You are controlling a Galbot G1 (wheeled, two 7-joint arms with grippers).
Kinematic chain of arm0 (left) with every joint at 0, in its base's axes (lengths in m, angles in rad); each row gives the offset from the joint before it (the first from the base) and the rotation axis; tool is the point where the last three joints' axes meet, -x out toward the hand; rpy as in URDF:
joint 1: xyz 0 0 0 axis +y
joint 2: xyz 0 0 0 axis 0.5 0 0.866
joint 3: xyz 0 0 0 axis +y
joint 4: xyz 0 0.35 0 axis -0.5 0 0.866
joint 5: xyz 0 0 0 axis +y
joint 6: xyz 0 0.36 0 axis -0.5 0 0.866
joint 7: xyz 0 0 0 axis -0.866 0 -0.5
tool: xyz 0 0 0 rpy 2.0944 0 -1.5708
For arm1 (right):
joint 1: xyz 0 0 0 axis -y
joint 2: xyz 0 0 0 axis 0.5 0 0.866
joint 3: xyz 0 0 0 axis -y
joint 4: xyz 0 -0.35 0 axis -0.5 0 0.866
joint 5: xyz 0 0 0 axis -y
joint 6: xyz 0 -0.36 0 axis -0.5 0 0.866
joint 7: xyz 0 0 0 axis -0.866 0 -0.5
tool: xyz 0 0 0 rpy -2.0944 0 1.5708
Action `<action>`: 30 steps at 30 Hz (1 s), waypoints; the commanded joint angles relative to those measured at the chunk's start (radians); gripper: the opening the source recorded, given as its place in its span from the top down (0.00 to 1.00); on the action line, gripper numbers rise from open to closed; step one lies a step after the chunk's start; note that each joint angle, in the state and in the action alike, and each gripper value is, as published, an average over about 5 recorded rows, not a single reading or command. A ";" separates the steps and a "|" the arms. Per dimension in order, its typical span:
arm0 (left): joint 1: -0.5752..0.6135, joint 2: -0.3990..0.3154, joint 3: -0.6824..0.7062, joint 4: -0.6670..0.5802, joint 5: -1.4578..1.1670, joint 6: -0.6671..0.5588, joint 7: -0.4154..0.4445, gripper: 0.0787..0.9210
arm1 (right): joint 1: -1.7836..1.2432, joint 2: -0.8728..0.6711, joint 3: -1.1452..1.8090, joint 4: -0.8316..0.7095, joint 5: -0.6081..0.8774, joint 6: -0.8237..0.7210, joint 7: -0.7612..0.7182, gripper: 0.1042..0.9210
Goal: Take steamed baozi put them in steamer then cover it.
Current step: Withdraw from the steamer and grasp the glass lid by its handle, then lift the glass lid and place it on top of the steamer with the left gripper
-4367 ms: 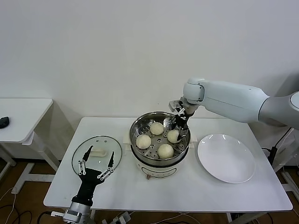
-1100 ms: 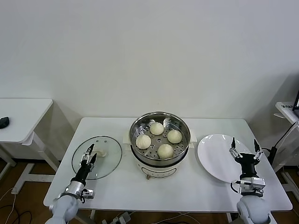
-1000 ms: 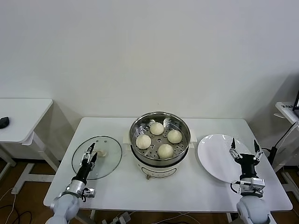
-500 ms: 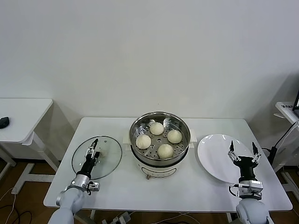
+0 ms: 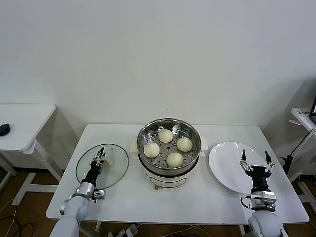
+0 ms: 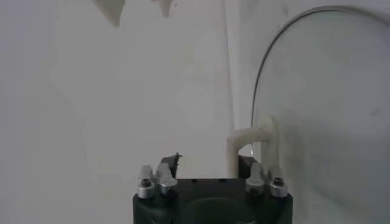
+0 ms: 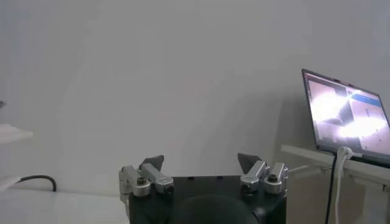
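Four cream-white baozi point(image 5: 166, 135) lie in the shiny steel steamer point(image 5: 140, 139) on its cream pot base in the middle of the table. The clear glass lid point(image 5: 116, 153) lies flat on the table to the left, with its cream handle point(image 5: 107, 160) up. My left gripper point(image 5: 99, 155) hovers low over the lid, open, right beside the handle. In the left wrist view the handle point(image 6: 256, 137) stands against one finger of my left gripper point(image 6: 209, 161). My right gripper point(image 5: 255, 155) is open and empty over the white plate's near edge, fingers pointing level toward the back; it also shows in the right wrist view point(image 7: 201, 161).
The empty white plate point(image 5: 227, 168) lies right of the steamer. A second white table point(image 5: 24, 123) with a dark object point(image 5: 4, 129) stands at far left. A lit laptop point(image 7: 347, 115) sits off to the right.
The right arm has left the steamer and now hovers by the plate. The left gripper has turned edge-on and moved down across the lid to its handle.
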 commanded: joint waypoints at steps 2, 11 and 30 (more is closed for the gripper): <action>-0.006 0.007 0.006 0.010 -0.070 -0.009 0.022 0.61 | -0.001 0.002 -0.002 0.005 -0.005 0.003 -0.002 0.12; 0.068 0.048 -0.005 -0.223 -0.257 -0.016 0.061 0.87 | 0.000 0.004 -0.003 0.008 -0.012 0.006 -0.004 0.12; 0.180 0.138 0.195 -1.115 -0.312 0.390 0.312 0.87 | 0.029 -0.006 -0.008 0.019 -0.008 -0.012 0.004 0.12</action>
